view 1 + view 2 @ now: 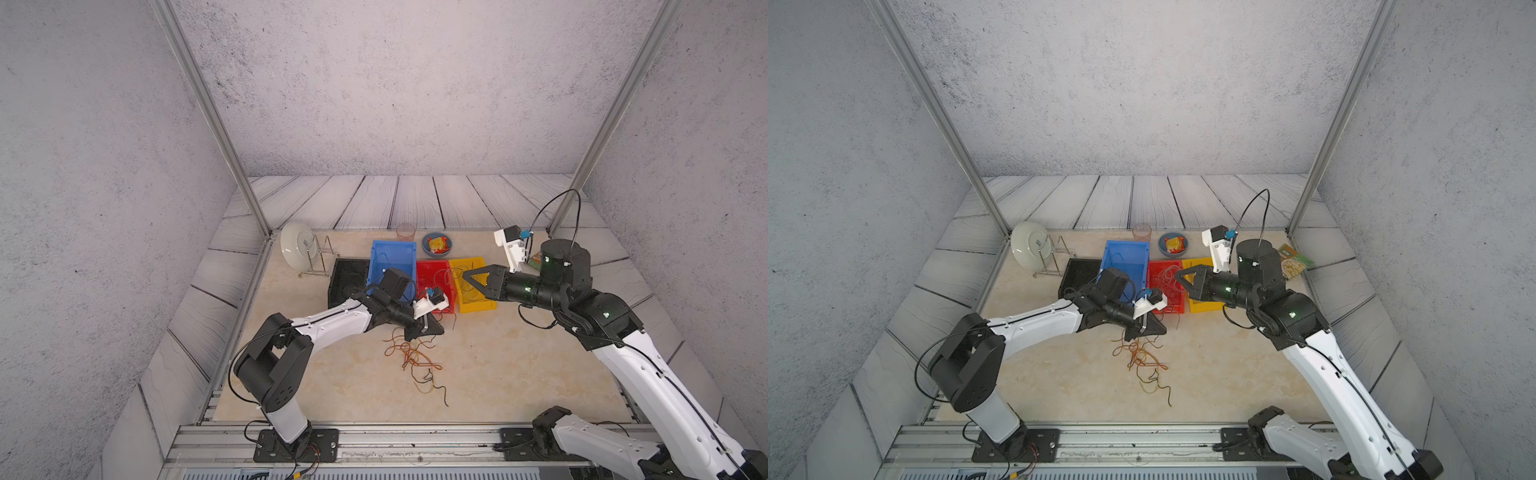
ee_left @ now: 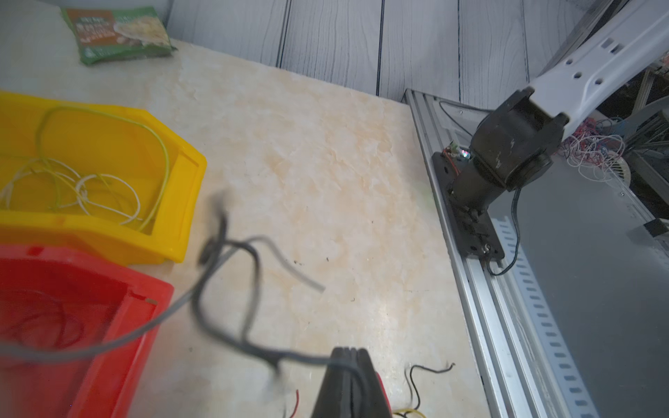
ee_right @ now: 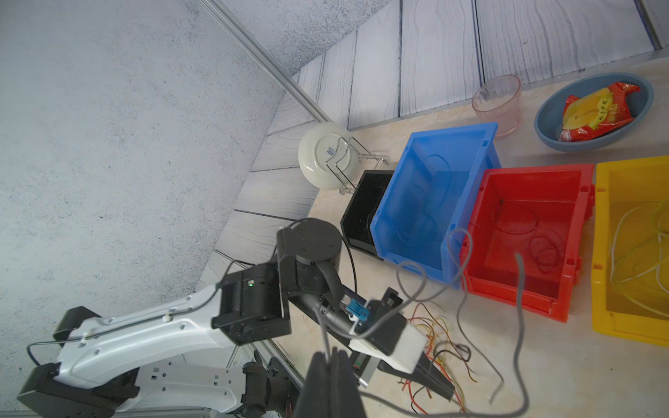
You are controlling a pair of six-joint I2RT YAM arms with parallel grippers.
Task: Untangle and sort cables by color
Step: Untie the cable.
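The left fingers (image 2: 346, 356) are pressed together. A thin dark strand (image 2: 307, 281) seems to be pinched at their tips, though blur makes the grip hard to confirm. It trails away limp above the red bin (image 2: 108, 380) and the pale, marbled tabletop (image 2: 325, 181).

The right fingers (image 3: 330, 356) are closed flat too. A thin grey cable (image 3: 521, 289) rises from between them and curls in loose arcs in front of the blue bin (image 3: 452, 129) and the red bin.

In both top views the left fingers hang just above a tangle of cables (image 1: 415, 359) (image 1: 1144, 361). These are floppy orange-brown, yellow and black wires lying on the tabletop in front of the bins. The right fingers are raised over the red and yellow bins.

The bins are glossy moulded plastic, open-topped and set side by side. The yellow bin (image 2: 192, 170) holds yellow-green and white strands (image 2: 90, 188). The red bin holds red loops (image 3: 543, 249), and the blue bin a thin blue loop (image 3: 434, 170). A black bin (image 3: 362, 210) sits beside the blue one.
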